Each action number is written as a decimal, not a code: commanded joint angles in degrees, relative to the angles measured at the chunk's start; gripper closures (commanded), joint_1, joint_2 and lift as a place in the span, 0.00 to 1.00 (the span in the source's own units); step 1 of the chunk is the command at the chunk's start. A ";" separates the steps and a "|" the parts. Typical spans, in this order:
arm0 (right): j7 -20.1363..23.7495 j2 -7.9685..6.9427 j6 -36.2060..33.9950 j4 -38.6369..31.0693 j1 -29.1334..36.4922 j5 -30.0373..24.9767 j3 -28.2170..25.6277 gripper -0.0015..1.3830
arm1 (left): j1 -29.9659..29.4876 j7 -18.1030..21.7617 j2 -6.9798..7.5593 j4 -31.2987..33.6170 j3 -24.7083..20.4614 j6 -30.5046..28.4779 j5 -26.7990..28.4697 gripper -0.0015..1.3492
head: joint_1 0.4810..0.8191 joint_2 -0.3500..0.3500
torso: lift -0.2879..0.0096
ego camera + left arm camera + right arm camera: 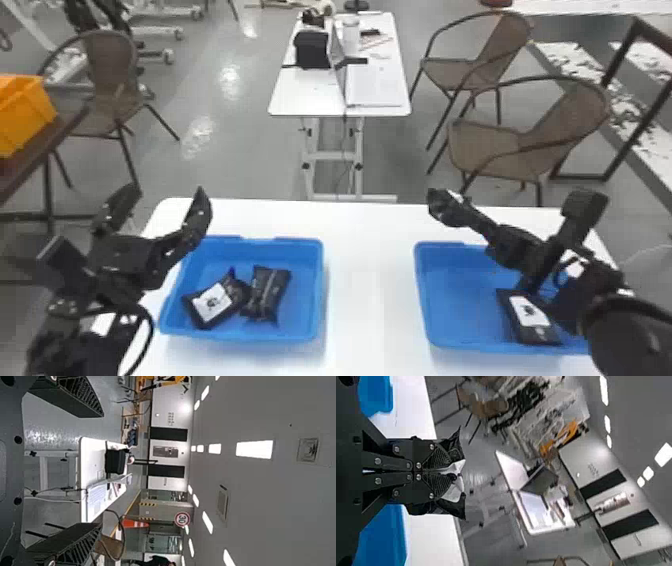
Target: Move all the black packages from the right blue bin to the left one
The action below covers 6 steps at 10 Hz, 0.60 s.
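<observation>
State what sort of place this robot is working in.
Probably a robotics lab or test hall: a pale open laptop sits on a white rectangular table, with an orange-and-white traffic cone and a round, red-rimmed white sign beyond it.

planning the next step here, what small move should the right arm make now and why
Probably ease the right gripper back toward the right blue bin, keeping it high. It is shut but empty, a black package still lies in the right blue bin, and the left bin holds two others.
</observation>
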<state>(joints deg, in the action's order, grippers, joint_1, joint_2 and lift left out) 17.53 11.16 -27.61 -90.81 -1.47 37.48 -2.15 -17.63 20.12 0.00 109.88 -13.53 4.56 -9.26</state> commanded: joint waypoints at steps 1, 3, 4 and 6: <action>1.55 -0.35 -0.43 0.90 -4.07 5.23 5.57 0.85 | 0.67 0.00 -0.15 -1.42 0.88 0.71 0.82 0.03 | 0.63 0.62 | 0.97; 6.20 -3.60 -2.28 4.94 -9.51 8.84 10.06 0.85 | 1.90 0.00 -0.15 -4.15 2.63 1.41 1.96 0.03 | 0.63 0.72 | 0.97; 8.22 -5.36 -3.51 6.26 -11.80 8.75 10.94 0.85 | 2.60 -0.08 -0.15 -5.55 3.95 1.68 2.93 0.03 | 0.63 0.78 | 0.97; 10.95 -5.54 -3.77 7.67 -15.67 9.89 14.98 0.85 | 4.09 -0.08 -0.15 -7.75 5.97 1.41 2.14 0.03 | 0.60 0.83 | 0.97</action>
<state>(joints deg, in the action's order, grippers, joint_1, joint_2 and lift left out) 28.40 5.63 -31.31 -83.40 -16.11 47.23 11.72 -13.88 20.03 0.00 102.59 -8.02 6.28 -6.68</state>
